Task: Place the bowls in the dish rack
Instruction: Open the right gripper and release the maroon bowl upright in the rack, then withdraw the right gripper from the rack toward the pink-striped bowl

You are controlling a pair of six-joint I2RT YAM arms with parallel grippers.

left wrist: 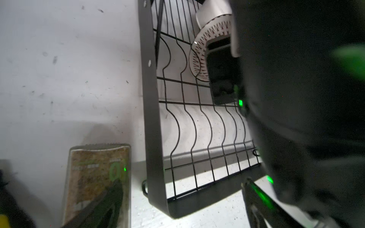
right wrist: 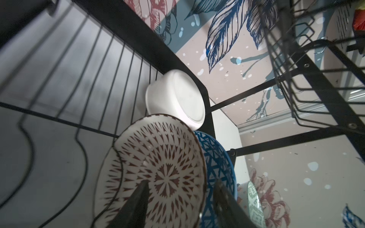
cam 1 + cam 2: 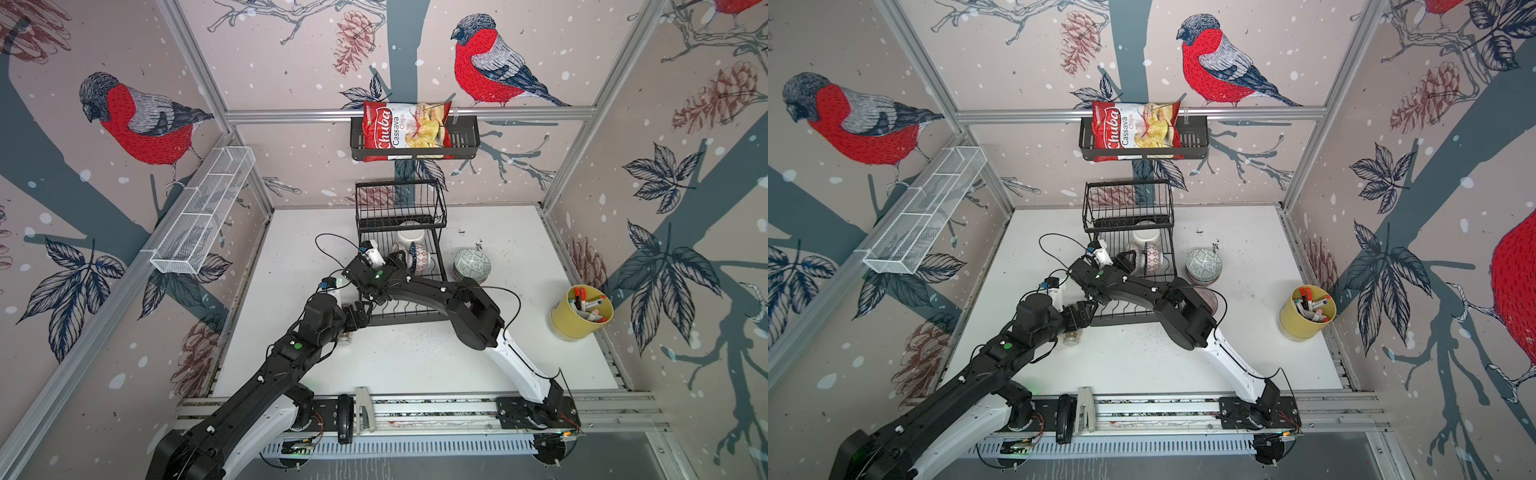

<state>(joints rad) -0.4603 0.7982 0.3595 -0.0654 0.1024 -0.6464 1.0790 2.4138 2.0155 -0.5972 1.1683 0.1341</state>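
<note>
Your right end effector (image 2: pixel 181 182) stood released astride the red-patterned bowl (image 2: pixel 158 158), so you needed a straight withdrawal, clear of the blue bowl (image 2: pixel 219 163)

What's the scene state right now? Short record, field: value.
rack: black dish rack, centre-back of table
loaded: white bowl, red-patterned bowl, blue-patterned bowl, on their sides in the lower tier
waiting: grey-green bowl atop a stack on the table, right of rack
right gripper: open, straddling the red-patterned bowl's rim
left gripper: open, empty, by rack's near-left corner
clutter: jar, yellow marker pot
</note>
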